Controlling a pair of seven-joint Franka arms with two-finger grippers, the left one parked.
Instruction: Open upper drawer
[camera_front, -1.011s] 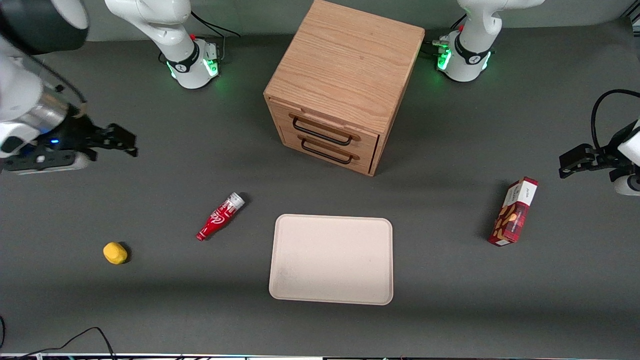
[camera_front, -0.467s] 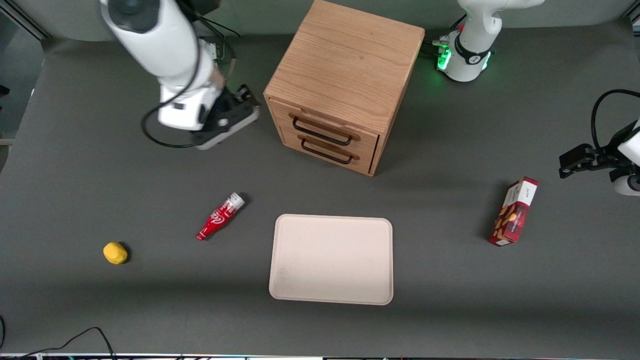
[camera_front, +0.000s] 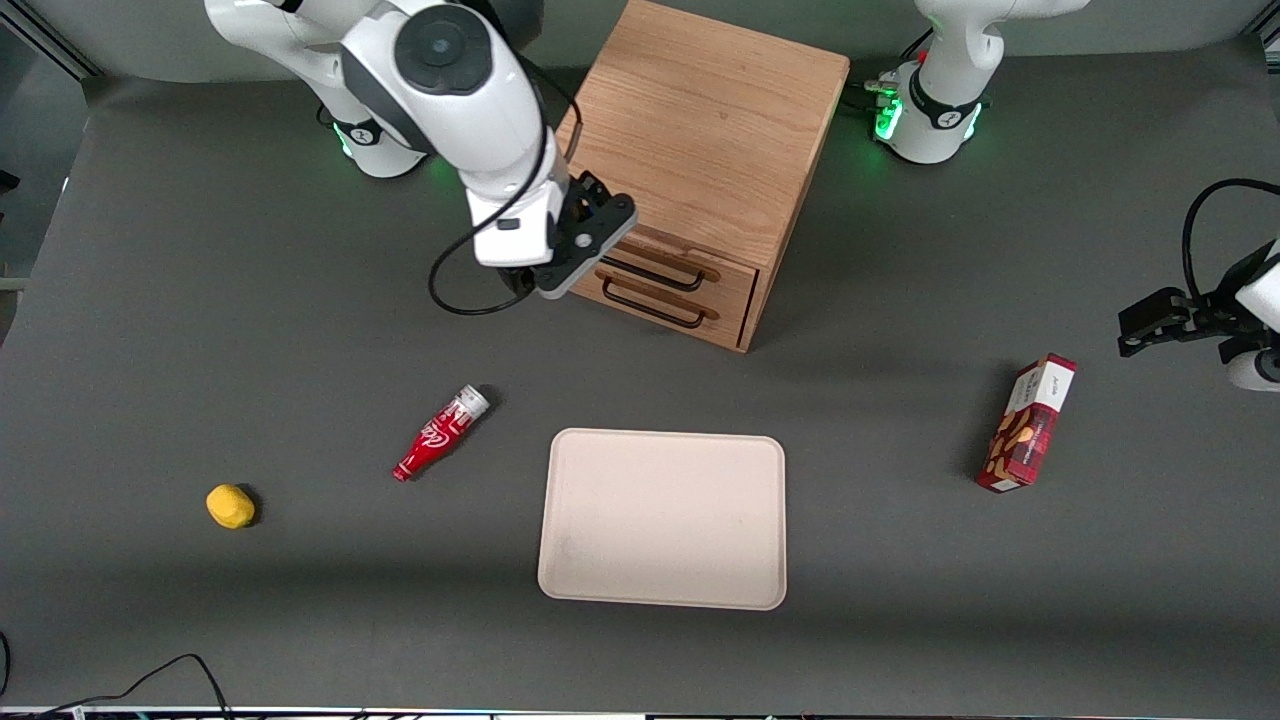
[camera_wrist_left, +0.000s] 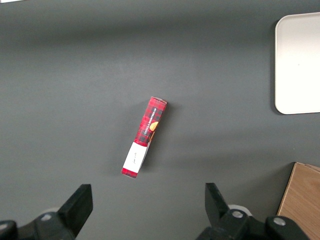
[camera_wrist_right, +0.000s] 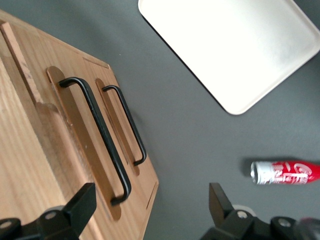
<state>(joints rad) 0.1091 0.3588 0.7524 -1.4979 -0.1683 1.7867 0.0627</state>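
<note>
The wooden cabinet (camera_front: 700, 130) stands at the back middle of the table. Its upper drawer (camera_front: 735, 272) is shut flush, with a wide black wire handle (camera_front: 660, 277); the matching lower drawer's handle (camera_front: 655, 310) sits just beneath. My right gripper (camera_front: 578, 248) hangs above the drawer fronts at the cabinet's corner toward the working arm's end. It is open and empty. In the right wrist view the upper handle (camera_wrist_right: 97, 135) and the lower handle (camera_wrist_right: 127, 125) run side by side, with the gripper (camera_wrist_right: 152, 210) open by the upper handle's end, not touching it.
A cream tray (camera_front: 662, 518) lies nearer the front camera than the cabinet. A red cola bottle (camera_front: 440, 433) lies beside the tray, and a yellow object (camera_front: 230, 506) farther toward the working arm's end. A red snack box (camera_front: 1028, 424) stands toward the parked arm's end.
My right arm has swung in from the working arm's end of the table to the cabinet's front corner. The drawers and the loose objects have not moved.
</note>
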